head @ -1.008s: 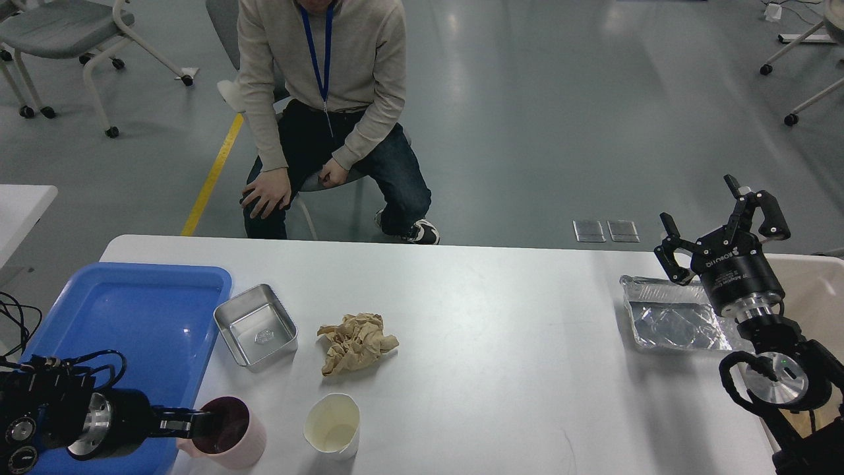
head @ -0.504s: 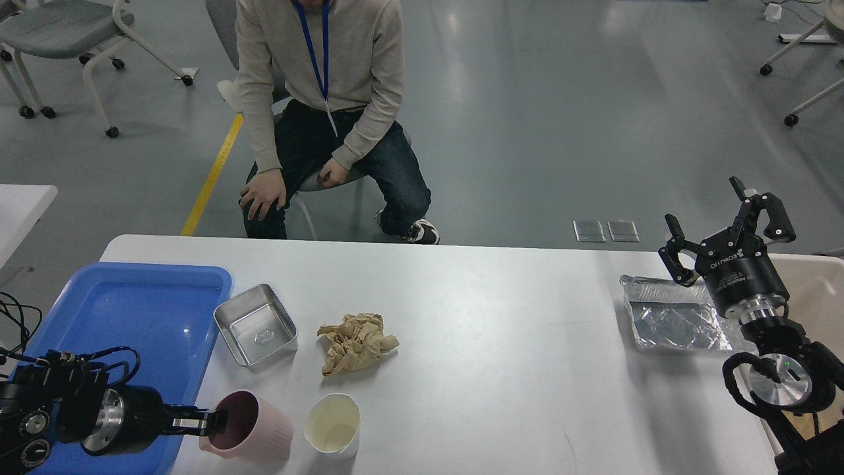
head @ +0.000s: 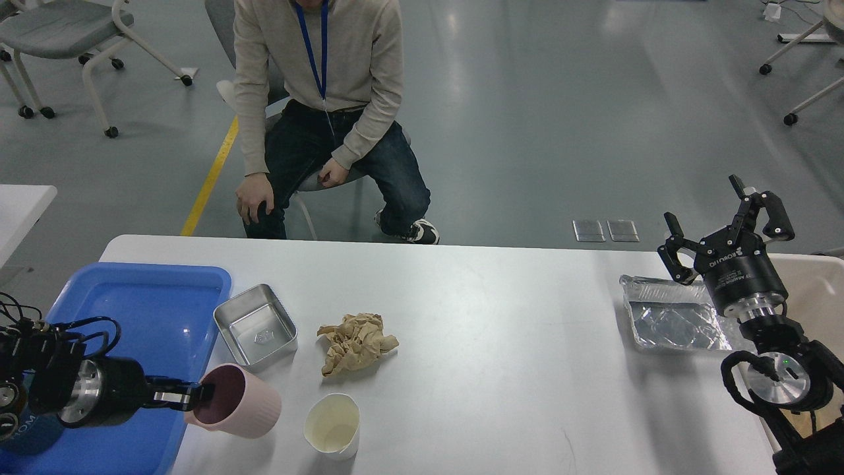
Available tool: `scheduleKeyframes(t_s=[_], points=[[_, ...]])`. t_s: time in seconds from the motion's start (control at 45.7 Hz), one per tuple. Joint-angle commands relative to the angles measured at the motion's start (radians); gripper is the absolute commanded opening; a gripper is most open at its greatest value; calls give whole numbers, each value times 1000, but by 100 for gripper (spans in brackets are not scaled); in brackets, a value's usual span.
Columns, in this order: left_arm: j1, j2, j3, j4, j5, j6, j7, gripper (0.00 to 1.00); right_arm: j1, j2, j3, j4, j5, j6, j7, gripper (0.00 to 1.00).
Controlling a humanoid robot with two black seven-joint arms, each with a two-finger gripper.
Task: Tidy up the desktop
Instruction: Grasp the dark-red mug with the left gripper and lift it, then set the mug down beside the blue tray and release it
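Note:
The white-grey desktop (head: 501, 330) fills the lower view. My left gripper (head: 198, 396) is shut on the rim of a pink cup (head: 241, 410) and holds it tilted on its side, just right of the blue tray (head: 132, 310). A square metal tin (head: 256, 326), a crumpled brown paper (head: 356, 342) and a white paper cup (head: 333, 425) stand on the desktop near it. My right gripper (head: 725, 221) is open and empty, raised above a foil tray (head: 672, 322) at the right.
A beige bin (head: 817, 290) stands off the desktop's right edge. A seated person (head: 323, 112) faces the far edge. Chairs stand at the far left and far right of the floor.
My left gripper has lifted the pink cup a little higher. The right gripper has not moved. The person moved an arm.

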Motion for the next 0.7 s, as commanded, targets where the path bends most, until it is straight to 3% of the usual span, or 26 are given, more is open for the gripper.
scheduleKeyframes(t_s=[0.0, 0.35, 0.548, 0.679], points=[[-50, 108, -7, -41, -21, -32, -4, 0, 2, -1, 0, 0, 0, 0, 0, 100], [-93, 330, -22, -57, -112, -57, -57, 0, 3, -7, 0, 0, 1, 0, 0, 100], [-69, 329, 2, -47, -115, -31, -62, 2, 3, -7, 0, 0, 1, 1, 0, 100], [-55, 301, 68, -24, -115, 45, -67, 2, 2, -7, 0, 0, 1, 1, 0, 100]])
